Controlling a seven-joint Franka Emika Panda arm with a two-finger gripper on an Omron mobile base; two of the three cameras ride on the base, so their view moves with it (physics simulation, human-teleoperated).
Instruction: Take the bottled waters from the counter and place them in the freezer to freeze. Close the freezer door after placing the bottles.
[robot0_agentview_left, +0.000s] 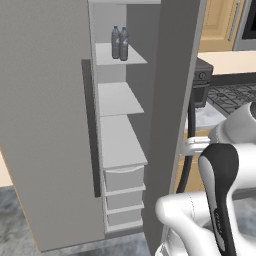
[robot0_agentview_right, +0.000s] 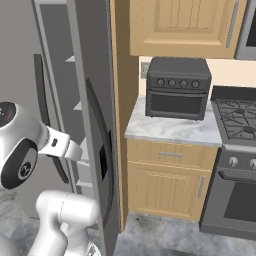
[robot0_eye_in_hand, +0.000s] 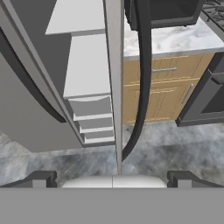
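Even, diffuse light fills all three rendered views, with no visible lamp and no glare. The white marble-patterned bench (robot0_agentview_right: 172, 126) with grey veins reads bright, and the pale grey inner shelves (robot0_agentview_left: 120, 100) of the tall grey freezer are lit flatly, their undersides only slightly darker. The flat matte grey freezer door (robot0_agentview_left: 45, 125) shows soft shading and no highlight. Shadows are faint: a dim patch lies under the black boxy toaster oven (robot0_agentview_right: 177, 87) at two o'clock in the right base view. Edges look slightly soft and pixelated, and straight lines stay straight toward the borders.
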